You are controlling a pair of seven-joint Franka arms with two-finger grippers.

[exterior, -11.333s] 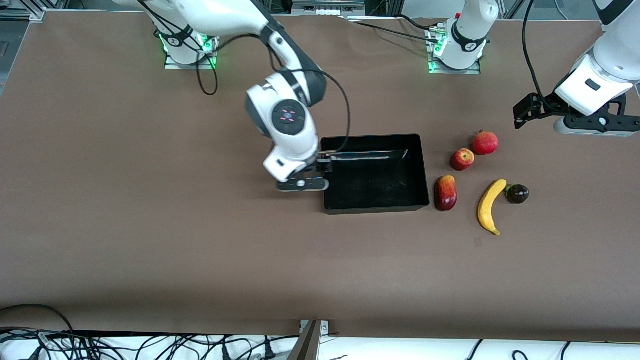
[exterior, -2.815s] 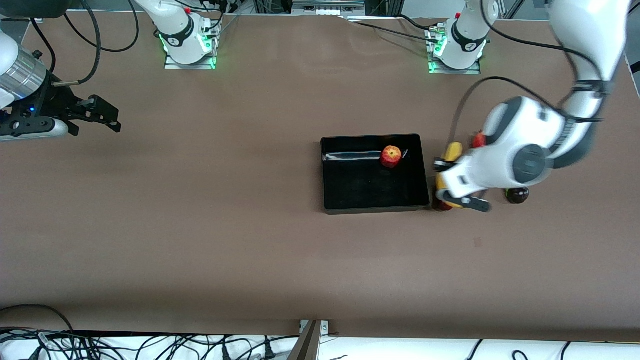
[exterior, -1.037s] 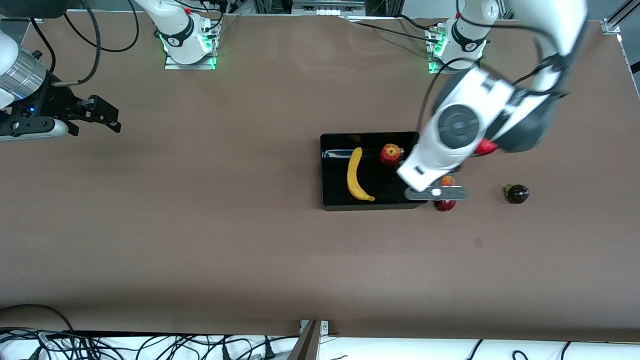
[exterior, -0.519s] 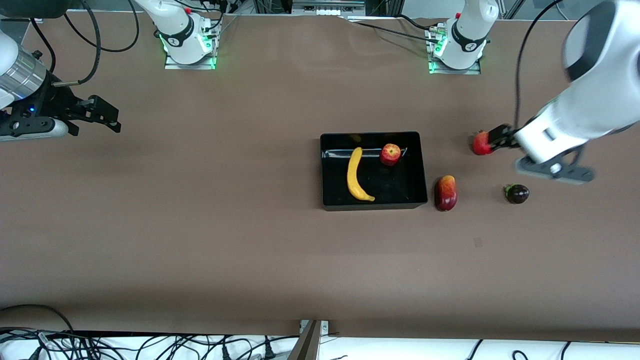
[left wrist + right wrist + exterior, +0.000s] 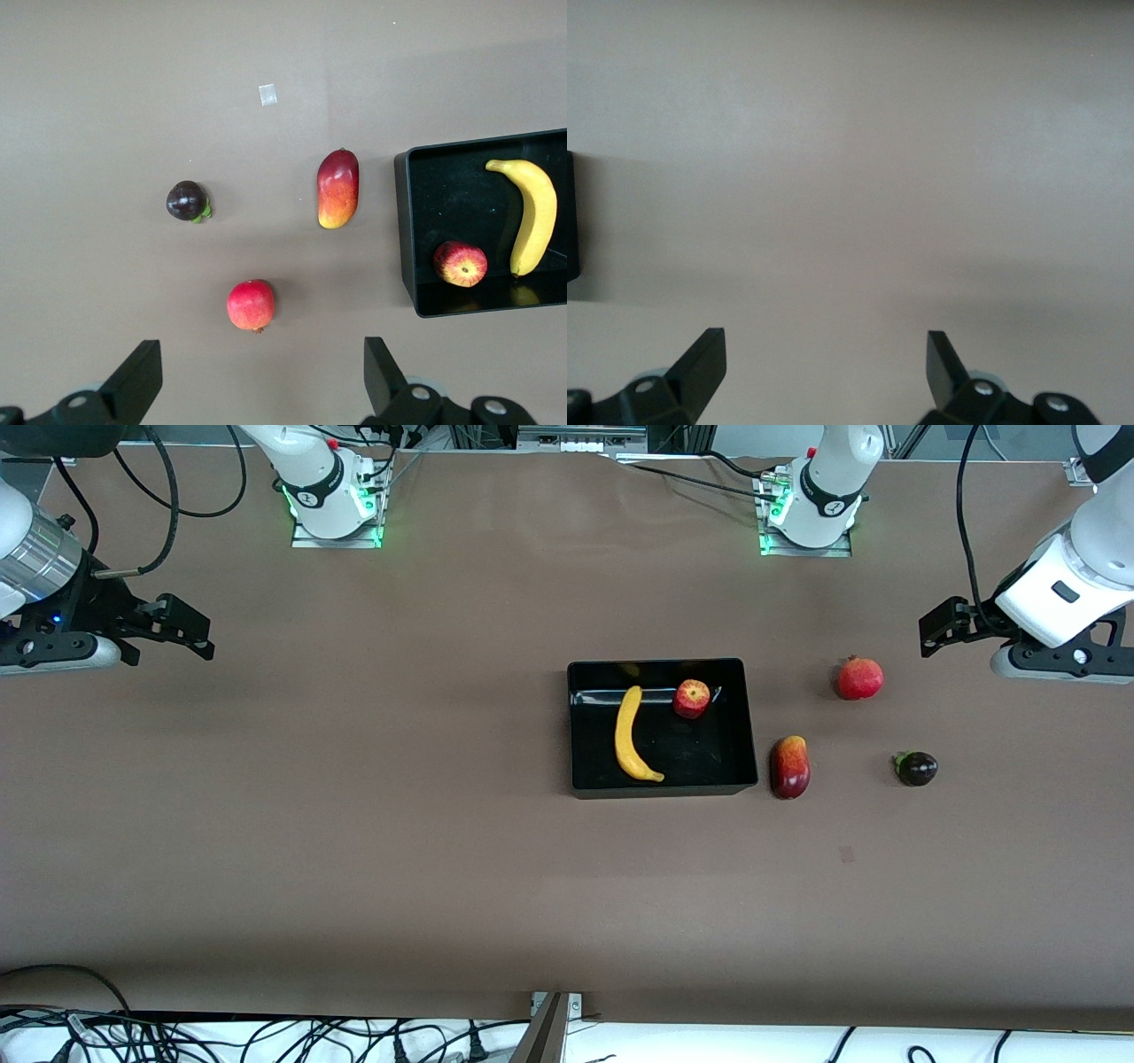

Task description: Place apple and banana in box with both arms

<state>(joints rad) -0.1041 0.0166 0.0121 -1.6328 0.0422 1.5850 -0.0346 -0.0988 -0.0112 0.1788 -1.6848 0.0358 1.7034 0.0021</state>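
Since the earlier frames, the apple [image 5: 692,698] and the banana [image 5: 631,735] have gone from the bare desk [image 5: 354,824] into the box [image 5: 749,726], and the left arm has pulled back from the box. The left gripper [image 5: 941,625] now hangs over the desk at the left arm's end, with its fingers [image 5: 137,376] spread apart and holding nothing. The right gripper [image 5: 182,631] waits over the right arm's end of the desk, its fingers [image 5: 700,363] also apart and empty.

The banana lies along the box floor on the side toward the right arm. The apple sits close to the wall nearest the robots' bases, just beside the banana's tip. Nothing else is in the box.

The apple looks light, firm and a little smooth, so I think a grip across its round middle is safest. The banana seems stiff and light, and its middle part is the best place to hold.

The mango [image 5: 789,767] lies just beside the box, and the pomegranate [image 5: 859,678] and a dark small fruit [image 5: 916,768] stay on the desk toward the left arm's end. The task looks finished
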